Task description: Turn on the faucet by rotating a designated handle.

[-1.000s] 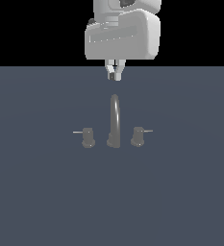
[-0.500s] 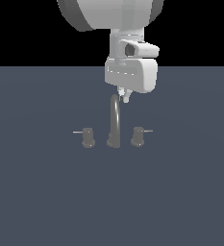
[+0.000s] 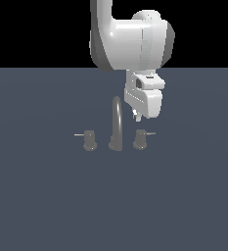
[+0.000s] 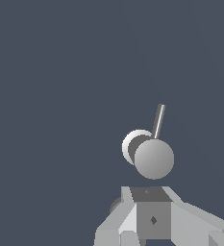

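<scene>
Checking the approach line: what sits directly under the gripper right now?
The handle, with its lever rod pointing to the exterior view's right, sits below the gripper, apart from it. Beneath that is only the dark floor. The jaws' tips are hard to make out.

Arm (image 3: pixel 130 39): glossy white shell with rounded, bulky segments; a darker grey band shows at the joint on the exterior view's right, and grey shading runs down its other edge. Below hangs a white, boxy hand block (image 3: pixel 146 98) with small dark recesses on its upper face. Gripper (image 3: pixel 136 116): two short pale grey fingers, barely visible under the block. Wrist view: pale grey angular finger bases (image 4: pixel 132 223) flank a darker grey square panel (image 4: pixel 153 218) with a small black diamond mark.
</scene>
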You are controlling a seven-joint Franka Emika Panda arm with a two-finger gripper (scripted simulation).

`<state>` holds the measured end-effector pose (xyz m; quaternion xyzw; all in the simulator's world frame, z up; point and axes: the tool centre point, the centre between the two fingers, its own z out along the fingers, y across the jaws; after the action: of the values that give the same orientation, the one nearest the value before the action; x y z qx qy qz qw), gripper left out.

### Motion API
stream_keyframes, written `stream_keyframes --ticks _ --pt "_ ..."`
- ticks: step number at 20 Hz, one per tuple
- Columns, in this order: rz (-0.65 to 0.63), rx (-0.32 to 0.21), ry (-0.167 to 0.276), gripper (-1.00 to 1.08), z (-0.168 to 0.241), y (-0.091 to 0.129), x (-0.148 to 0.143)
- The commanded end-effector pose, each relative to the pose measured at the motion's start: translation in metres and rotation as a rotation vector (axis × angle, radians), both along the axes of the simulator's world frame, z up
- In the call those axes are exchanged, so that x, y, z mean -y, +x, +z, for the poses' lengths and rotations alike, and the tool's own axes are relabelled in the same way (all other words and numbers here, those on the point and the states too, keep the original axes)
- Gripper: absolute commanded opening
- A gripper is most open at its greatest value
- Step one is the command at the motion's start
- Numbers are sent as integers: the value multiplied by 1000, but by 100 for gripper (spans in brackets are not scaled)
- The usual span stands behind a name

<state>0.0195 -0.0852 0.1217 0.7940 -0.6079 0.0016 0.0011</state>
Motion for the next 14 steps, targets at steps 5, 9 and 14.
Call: stream_keyframes --ticks 5,9,14 --pt "-134 0 0 -100 -36 16 27" --pt "-186 -1 1 -100 -50 21 39" --pt "-219 -1 3 -100 -58 24 46"
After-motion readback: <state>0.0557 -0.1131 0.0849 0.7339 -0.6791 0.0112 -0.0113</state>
